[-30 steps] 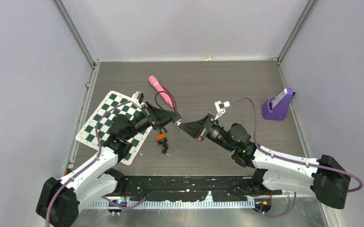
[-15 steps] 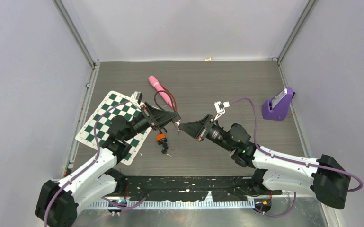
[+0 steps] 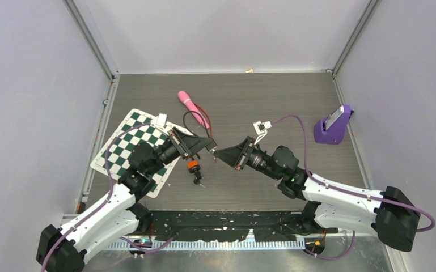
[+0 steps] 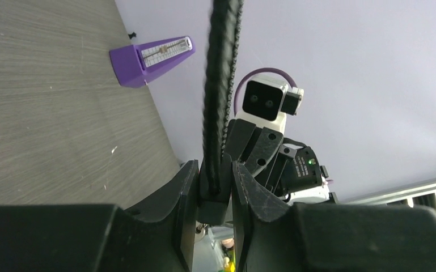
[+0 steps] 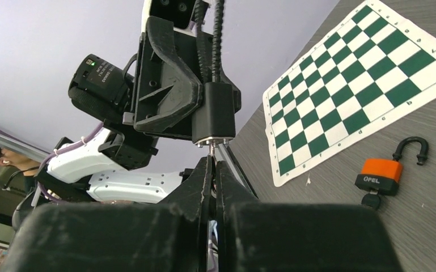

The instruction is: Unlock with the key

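Observation:
A black cable lock is held up over the table, its cylinder body (image 5: 215, 116) clamped between the fingers of my left gripper (image 4: 214, 170), so that gripper is shut on it. The lock's ribbed black cable (image 4: 221, 85) runs up out of the jaws. In the top view the left gripper (image 3: 208, 146) and right gripper (image 3: 218, 153) meet tip to tip. A thin metal key (image 5: 211, 148) sticks out of the cylinder's end. My right gripper (image 5: 212, 164) is shut on that key, the pads pressed together around it.
An orange padlock (image 3: 192, 165) with an open shackle and a key in it lies on the table below the grippers. A green-and-white chessboard mat (image 3: 130, 144) lies at the left. A pink tool (image 3: 193, 107) lies behind, and a purple metronome (image 3: 333, 126) stands at the right.
My right gripper's jaws have closed on the key. The left arm has shifted slightly left and nearer, with the lock still in its grip.

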### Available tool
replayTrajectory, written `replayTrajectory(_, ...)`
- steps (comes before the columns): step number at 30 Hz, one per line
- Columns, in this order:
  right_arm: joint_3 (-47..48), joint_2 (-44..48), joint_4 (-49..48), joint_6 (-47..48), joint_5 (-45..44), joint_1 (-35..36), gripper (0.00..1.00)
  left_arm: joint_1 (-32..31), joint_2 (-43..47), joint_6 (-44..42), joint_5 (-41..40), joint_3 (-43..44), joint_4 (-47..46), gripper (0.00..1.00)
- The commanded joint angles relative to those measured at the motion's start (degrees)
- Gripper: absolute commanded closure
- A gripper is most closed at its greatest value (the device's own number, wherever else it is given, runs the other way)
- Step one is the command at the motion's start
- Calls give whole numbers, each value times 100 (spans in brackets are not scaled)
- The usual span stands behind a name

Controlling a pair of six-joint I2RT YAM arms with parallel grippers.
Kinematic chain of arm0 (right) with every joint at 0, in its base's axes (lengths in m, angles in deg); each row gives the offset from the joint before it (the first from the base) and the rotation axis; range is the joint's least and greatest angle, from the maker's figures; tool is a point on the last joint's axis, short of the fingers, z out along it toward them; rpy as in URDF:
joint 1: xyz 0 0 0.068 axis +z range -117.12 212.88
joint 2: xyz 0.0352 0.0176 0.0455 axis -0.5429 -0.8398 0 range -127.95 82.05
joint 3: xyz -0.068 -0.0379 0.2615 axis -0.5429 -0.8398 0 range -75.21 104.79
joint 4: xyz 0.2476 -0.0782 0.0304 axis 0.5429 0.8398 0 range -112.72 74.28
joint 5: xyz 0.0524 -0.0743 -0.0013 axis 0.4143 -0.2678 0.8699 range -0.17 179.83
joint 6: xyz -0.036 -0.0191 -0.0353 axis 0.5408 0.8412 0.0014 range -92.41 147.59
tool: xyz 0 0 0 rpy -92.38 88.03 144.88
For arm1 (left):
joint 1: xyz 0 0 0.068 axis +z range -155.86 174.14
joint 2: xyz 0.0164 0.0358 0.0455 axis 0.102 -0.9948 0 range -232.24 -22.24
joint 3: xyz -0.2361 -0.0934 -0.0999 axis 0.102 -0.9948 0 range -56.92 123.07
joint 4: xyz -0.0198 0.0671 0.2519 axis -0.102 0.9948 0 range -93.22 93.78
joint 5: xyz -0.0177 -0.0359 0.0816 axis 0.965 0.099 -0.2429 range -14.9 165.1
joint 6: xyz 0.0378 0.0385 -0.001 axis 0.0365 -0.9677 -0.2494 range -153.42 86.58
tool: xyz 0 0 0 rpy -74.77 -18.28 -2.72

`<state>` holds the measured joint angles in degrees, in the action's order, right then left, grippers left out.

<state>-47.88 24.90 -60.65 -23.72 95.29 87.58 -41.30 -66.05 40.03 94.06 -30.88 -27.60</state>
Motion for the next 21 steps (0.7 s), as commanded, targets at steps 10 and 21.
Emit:
replayTrajectory(10, -271, -915, -3501, -373, 327, -674, 95, -713, -664, 882, 442, -461, -2234, 100)
replayTrajectory(21, -652, -114, -2823, -477, -166, -1050, 95, -719, -308, 706, 186, -828, -2286, 100)
